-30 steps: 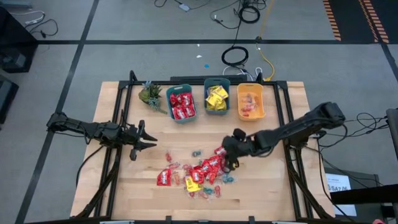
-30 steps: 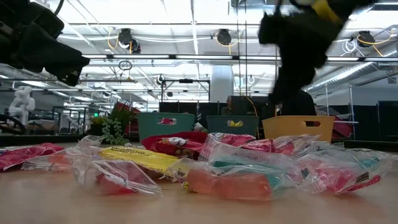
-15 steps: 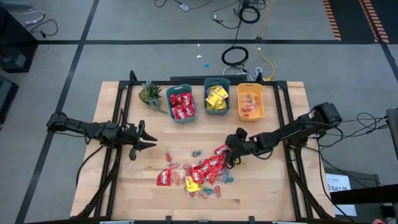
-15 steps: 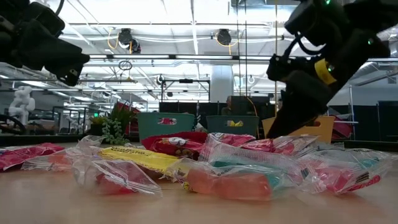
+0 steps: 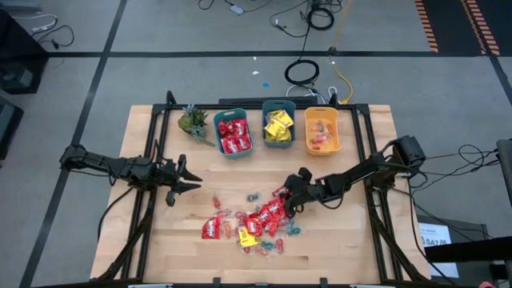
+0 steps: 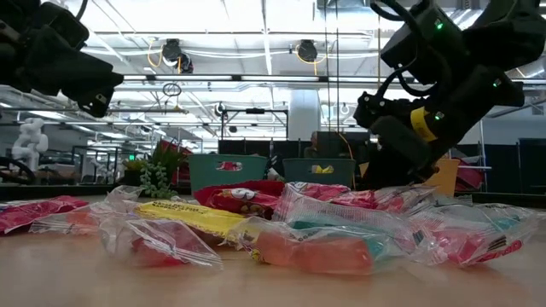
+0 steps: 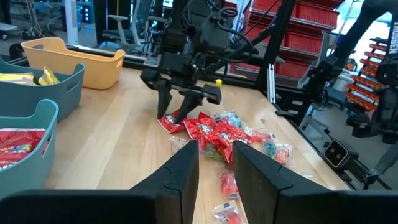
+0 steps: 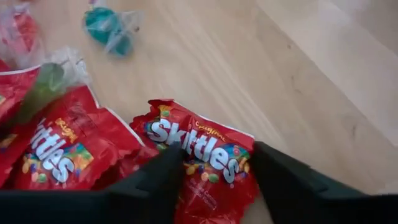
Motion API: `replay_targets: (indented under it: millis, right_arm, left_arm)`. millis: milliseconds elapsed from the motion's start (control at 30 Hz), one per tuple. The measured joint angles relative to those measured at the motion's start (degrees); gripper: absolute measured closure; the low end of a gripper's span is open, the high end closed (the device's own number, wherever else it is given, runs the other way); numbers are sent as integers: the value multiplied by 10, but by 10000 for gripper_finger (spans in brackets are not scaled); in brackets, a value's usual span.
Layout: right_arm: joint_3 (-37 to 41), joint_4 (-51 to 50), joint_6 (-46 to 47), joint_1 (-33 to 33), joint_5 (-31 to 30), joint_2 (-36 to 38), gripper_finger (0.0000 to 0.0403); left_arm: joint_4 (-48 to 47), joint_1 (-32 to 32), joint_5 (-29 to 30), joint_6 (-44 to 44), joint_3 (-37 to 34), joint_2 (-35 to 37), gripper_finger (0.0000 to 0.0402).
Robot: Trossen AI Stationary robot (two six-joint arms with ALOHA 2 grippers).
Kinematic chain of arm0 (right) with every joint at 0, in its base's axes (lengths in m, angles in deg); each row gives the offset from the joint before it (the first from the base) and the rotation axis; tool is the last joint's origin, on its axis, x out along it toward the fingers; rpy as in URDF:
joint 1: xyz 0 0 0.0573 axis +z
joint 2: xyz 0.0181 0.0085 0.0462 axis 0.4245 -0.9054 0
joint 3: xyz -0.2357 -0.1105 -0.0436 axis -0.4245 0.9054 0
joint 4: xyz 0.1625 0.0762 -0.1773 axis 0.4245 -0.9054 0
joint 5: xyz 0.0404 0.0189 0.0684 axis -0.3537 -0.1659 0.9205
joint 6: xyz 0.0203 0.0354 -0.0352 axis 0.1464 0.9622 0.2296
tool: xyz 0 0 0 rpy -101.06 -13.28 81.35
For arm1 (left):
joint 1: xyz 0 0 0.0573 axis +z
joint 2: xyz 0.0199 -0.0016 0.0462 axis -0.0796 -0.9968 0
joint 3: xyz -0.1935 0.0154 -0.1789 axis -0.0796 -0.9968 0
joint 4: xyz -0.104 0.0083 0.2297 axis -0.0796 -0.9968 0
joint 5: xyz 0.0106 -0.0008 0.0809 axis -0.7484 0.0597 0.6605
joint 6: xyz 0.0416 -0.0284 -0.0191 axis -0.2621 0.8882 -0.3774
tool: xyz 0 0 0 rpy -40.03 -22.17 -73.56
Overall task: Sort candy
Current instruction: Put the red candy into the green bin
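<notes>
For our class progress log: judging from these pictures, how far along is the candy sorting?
Done: three bins already hold red, yellow and orange sweets. In hand: the right gripper straddles a red Skittles packet at the pile's edge, fingers either side, not yet lifted. The left gripper waits apart from the pile. Left: the loose pile of packets and twist-wrapped pieces.

Red Skittles packet (image 8: 202, 152) between the right claw's (image 8: 214, 171) two dark fingers (a teal sweet (image 8: 111, 26) farther off)

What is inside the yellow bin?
The yellow bin holds a few small orange and pink wrapped sweets, with bare floor around them. Nothing visible covers them; any beneath cannot be seen.
</notes>
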Motion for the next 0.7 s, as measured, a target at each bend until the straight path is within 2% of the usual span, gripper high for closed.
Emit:
replay_targets:
  millis: [167,200,367,467,600,700]
  right_arm:
    - [4,-18,-4,-14,14,43,368]
    - [4,-28,-10,-18,15,56,383]
    - [5,-57,-9,-38,2,141,387]
    - [-4,-73,-40,-46,0,192,397]
    - [-73,-144,-114,-71,-7,224,400]
    - [-150,-205,-174,-100,-8,209,401]
  left_arm:
    - [0,0,0,0,0,0,294]
    - [0,0,0,0,0,0,294]
    - [0,0,0,0,0,0,294]
    - [-1,0,0,-1,0,0,294]
    - [-1,0,0,-4,0,0,294]
    - [-1,0,2,-1,0,0,294]
